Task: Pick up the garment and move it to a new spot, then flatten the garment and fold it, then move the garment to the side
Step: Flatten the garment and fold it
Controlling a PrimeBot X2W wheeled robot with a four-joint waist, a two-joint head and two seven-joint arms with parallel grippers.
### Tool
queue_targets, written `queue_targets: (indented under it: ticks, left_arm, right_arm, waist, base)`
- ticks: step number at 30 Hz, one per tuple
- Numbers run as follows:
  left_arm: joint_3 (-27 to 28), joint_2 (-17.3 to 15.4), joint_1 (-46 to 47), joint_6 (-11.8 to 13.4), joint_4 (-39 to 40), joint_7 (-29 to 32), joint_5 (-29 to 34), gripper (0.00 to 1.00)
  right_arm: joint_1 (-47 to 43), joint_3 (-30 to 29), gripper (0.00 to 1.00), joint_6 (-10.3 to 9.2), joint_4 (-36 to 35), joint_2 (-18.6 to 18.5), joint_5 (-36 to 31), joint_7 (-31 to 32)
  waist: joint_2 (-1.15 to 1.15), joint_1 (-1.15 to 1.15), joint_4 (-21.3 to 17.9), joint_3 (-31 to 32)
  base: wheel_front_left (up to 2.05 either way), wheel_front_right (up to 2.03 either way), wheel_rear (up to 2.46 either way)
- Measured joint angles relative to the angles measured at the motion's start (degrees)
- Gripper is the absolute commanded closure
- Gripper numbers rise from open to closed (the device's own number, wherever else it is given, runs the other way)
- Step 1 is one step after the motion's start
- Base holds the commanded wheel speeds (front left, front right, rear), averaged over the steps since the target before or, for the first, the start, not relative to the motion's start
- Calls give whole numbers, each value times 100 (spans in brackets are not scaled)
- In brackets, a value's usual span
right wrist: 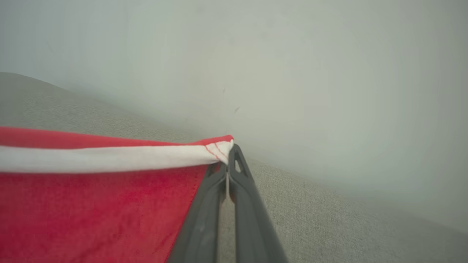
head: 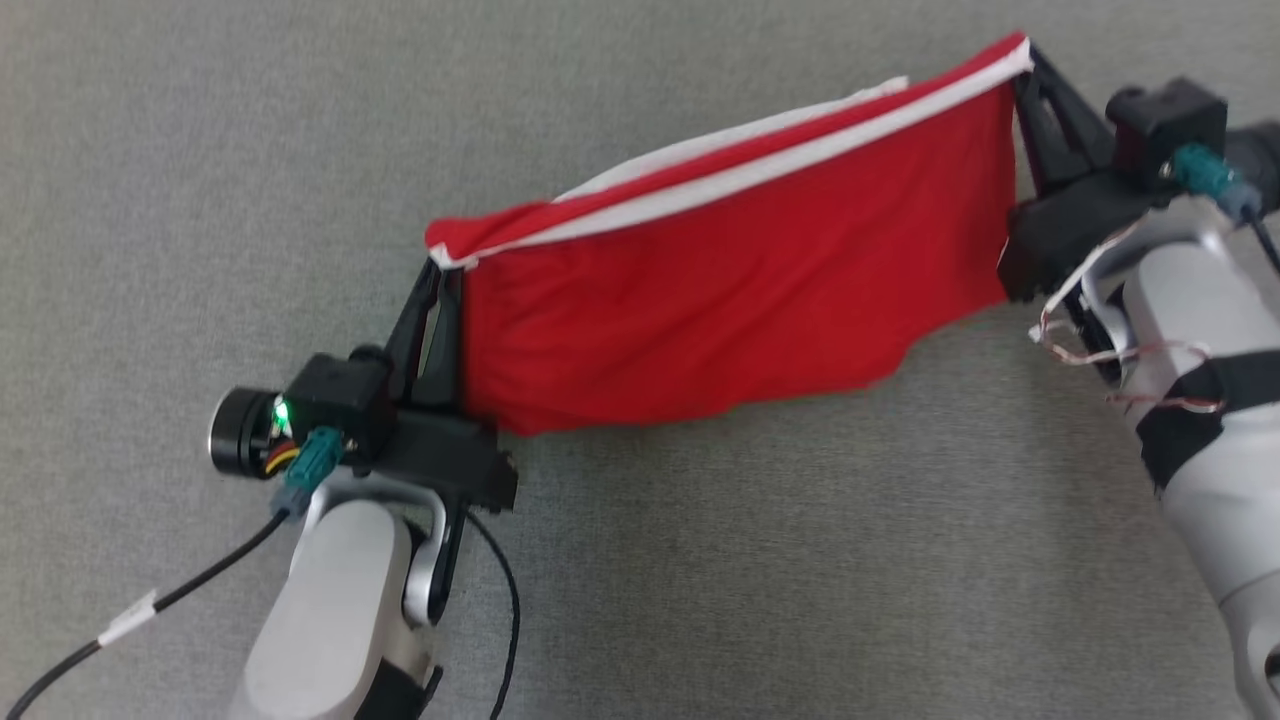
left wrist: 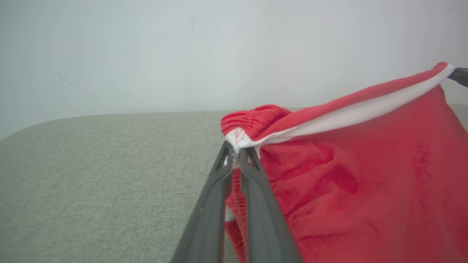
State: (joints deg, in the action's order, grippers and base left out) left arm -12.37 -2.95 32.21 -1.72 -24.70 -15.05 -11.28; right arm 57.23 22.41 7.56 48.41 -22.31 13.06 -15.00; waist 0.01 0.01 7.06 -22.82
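The garment [head: 730, 290] is red with a white band along its top edge, and it hangs stretched in the air between my two grippers above the grey fabric surface [head: 700, 560]. My left gripper [head: 440, 265] is shut on its left top corner; in the left wrist view the garment [left wrist: 365, 182] bunches at the gripper [left wrist: 237, 146]. My right gripper [head: 1025, 60] is shut on the right top corner, higher and farther away. In the right wrist view the white-banded garment [right wrist: 91, 197] runs leftward from that gripper [right wrist: 228, 153].
The grey fabric surface spreads all around under the garment. In the wrist views a pale wall [left wrist: 219, 54] rises behind its far edge. A black cable [head: 190, 590] trails from my left wrist at the lower left.
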Motion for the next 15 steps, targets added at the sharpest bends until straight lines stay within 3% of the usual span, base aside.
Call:
queue_targets:
  ticks: [9,10,11,12,15]
  left_arm:
    - [-431,1,403,178,-140,0,-227,100]
    - [-444,2,426,211,-151,-1,-261,69]
    - [-454,1,432,229,-167,0,-282,12]
    - [-465,1,432,235,-178,-1,-288,0]
    - [-470,3,432,309,-216,0,-337,0]
  right_arm:
    - [469,105,100,0,490,22,-108,1]
    - [469,80,100,0,547,43,-108,1]
    - [472,68,50,0,631,79,-105,1]
    - [470,67,0,0,679,124,-94,2]
    - [472,36,0,0,682,164,-44,1]
  waist:
    - [0,0,223,-375]
    - [0,0,239,-386]
    - [0,0,245,-395]
    - [0,-1,243,-398]
    - [0,0,227,-382]
  base:
    - [0,0,0]
    - [0,0,0]
    - [0,0,0]
    - [0,0,0]
    - [0,0,0]
